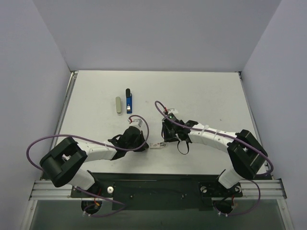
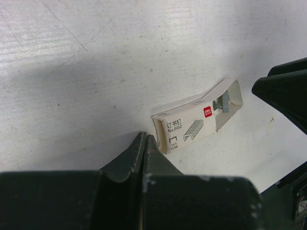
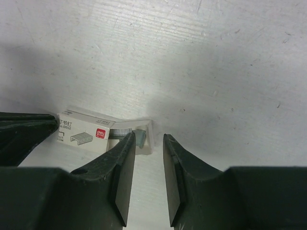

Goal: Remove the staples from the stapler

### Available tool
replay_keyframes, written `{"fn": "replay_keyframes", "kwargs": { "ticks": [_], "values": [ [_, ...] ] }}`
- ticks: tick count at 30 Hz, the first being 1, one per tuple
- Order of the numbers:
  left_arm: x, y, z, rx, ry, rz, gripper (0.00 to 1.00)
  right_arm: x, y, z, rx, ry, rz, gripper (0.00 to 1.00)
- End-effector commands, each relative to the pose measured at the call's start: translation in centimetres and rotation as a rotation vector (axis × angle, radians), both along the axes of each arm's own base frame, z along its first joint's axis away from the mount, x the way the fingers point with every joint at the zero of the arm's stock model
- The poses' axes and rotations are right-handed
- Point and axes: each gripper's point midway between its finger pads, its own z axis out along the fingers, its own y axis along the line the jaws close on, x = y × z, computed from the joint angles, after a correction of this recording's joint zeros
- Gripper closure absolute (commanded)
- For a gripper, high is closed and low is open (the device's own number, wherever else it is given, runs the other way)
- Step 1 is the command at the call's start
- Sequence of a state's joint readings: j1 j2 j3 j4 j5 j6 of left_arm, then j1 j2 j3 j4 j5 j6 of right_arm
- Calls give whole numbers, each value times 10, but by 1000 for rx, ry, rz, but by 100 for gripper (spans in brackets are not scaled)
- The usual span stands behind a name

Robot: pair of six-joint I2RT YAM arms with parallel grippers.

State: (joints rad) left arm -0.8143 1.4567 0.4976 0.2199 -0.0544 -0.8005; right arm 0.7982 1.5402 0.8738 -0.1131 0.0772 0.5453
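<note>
The left arm (image 1: pixel 98 152) and right arm (image 1: pixel 211 136) are showing white link shells between bulky black joint housings. A purple cable (image 1: pixel 72 136) is running along each arm. The left gripper (image 2: pixel 145 143) and right gripper (image 3: pixel 148 141) are presenting dark, matte, wedge-shaped fingers (image 3: pixel 120 177) with pale scuff marks along their edges.

Staple box (image 2: pixel 192 127) sits between left gripper (image 2: pixel 145 143) and right gripper (image 3: pixel 148 139), blocking that gap; ahead of both, bare table (image 1: pixel 206 96) lies open up to the stapler (image 1: pixel 128 101).
</note>
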Motion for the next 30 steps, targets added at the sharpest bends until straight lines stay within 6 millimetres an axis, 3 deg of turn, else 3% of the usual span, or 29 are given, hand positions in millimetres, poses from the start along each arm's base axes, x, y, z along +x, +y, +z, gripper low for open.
{"fn": "replay_keyframes", "kwargs": {
  "ticks": [1,30],
  "values": [
    [5,-2,0,17,-5,-13,100,2,5,-1,0,23,26,75],
    [9,-11,1,0,-3,-22,100,-8,-3,-29,-43,107,0,83]
  ]
}}
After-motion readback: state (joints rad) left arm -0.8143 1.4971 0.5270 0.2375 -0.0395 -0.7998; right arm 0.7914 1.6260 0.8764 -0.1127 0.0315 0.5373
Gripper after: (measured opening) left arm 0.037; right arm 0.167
